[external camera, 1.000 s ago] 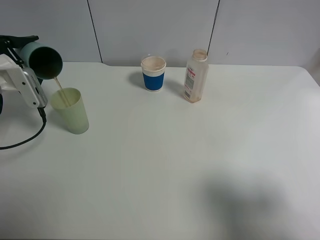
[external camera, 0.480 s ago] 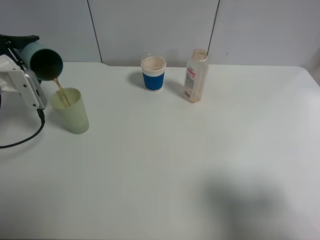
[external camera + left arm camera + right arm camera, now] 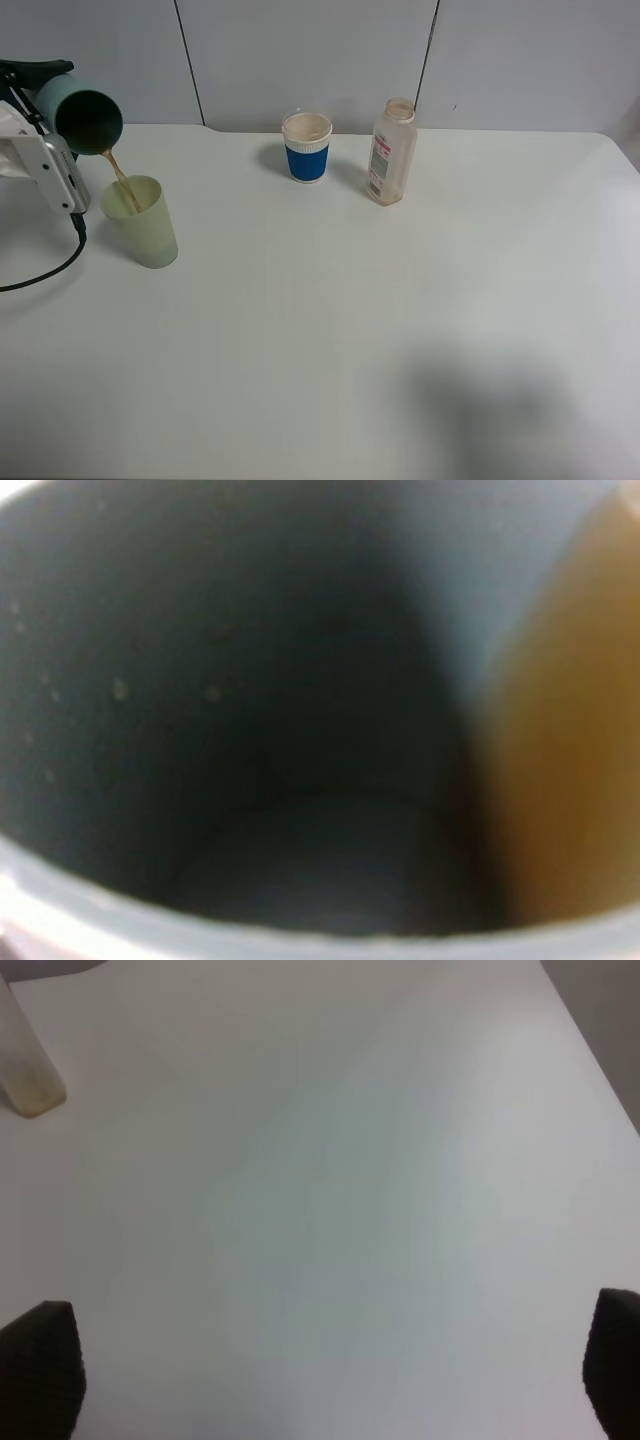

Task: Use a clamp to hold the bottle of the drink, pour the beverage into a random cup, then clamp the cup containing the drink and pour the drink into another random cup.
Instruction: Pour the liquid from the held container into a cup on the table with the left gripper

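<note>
At the far left of the high view, my left gripper (image 3: 45, 92) is shut on the teal-green cup containing the drink (image 3: 85, 118). The cup is tipped on its side with its mouth toward the table's middle. A thin brown stream of beverage (image 3: 118, 172) runs from its rim into the pale yellow-green cup (image 3: 145, 235) standing below. The left wrist view looks into the cup's dark inside (image 3: 300, 730), with beverage (image 3: 560, 760) pooled along one wall. The bottle (image 3: 392, 155) stands upright at the back, and its base (image 3: 25, 1070) shows in the right wrist view. My right gripper (image 3: 330, 1380) is open over bare table.
A blue-sleeved white paper cup (image 3: 307, 148) stands at the back centre, left of the bottle. A black cable (image 3: 50, 270) loops on the white table (image 3: 350, 330) under the left arm. A soft shadow lies on the table at the front right.
The teal-green cup has risen slightly in the left gripper. The stream into the pale cup looks darker now. The right side is unchanged.
</note>
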